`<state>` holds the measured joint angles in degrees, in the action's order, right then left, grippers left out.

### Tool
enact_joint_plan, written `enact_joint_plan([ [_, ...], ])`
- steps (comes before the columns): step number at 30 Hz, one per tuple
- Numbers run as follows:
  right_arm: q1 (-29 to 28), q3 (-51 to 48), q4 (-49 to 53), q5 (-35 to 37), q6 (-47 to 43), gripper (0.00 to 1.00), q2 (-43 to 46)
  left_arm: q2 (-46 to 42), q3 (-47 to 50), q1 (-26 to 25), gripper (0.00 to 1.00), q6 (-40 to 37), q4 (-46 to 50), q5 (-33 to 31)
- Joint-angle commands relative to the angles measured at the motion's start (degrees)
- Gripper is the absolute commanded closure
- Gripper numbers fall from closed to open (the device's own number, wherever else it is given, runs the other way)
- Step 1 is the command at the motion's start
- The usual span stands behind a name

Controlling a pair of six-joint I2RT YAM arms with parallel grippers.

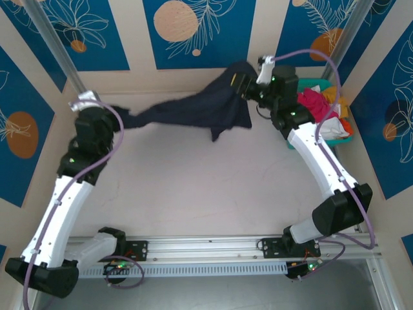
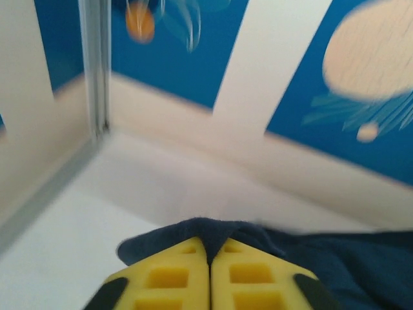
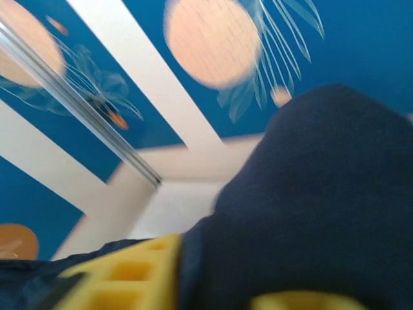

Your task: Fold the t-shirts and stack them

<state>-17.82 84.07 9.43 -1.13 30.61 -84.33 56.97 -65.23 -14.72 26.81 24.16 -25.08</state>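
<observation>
No readable text, label, brand or number anywhere. On the blue wall panels (image 1: pixel 226 51), just drawn leaves and orange discs, no letters. Wrist views too blurred for fine print.

A large t-shirt (image 1: pixel 193 113) spans the far side of the desk (image 1: pixel 193 187), its left end at the left gripper (image 1: pixel 116 115), its right end at the right gripper (image 1: pixel 244 84). Just right of that gripper, in the far right corner, a basket (image 1: pixel 346 137) holds more t-shirts (image 1: pixel 313 103).
</observation>
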Motion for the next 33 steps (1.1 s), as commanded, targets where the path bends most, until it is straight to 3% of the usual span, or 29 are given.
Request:
enact_joint_plan([
  [1,0.83,-4.36,3.3,0.25,1.87,0.15,-0.39,-2.54,12.18,-0.34,0.47,10.94,2.76,7.94],
  [2,0.83,-5.96,3.94,1.03,1.82,0.07,-0.24,-4.17,16.08,-1.09,0.19,12.81,2.71,8.52],
  [3,0.84,-7.49,4.39,1.9,1.74,0.04,0.09,-5.78,18.73,-2.09,0.01,14.49,3.4,8.11],
  [7,1.12,-12.46,5.44,4.45,2.26,0.02,1.25,-11.55,23.09,-4.02,0.0,17.66,7.83,2.63],
  [11,0.95,-16.14,6.12,5.33,2.99,0.03,1.02,-10.32,22.83,-3.43,0.0,17.97,9.7,-2.53],
  [18,-0.19,-23.63,4.21,5.37,6.69,0.05,1.32,6.54,18.48,-0.57,0.02,17.18,3.98,0.47],
  [24,-1.43,-27.21,3.94,5.43,8.05,0.06,1.9,21.34,12.49,-2.02,0.21,16.55,3.71,9.12],
  [33,-1.38,-28.44,2.98,5.62,8.24,0.06,1.35,38.54,2.87,-6.91,0.34,11.48,12.15,13.48],
])
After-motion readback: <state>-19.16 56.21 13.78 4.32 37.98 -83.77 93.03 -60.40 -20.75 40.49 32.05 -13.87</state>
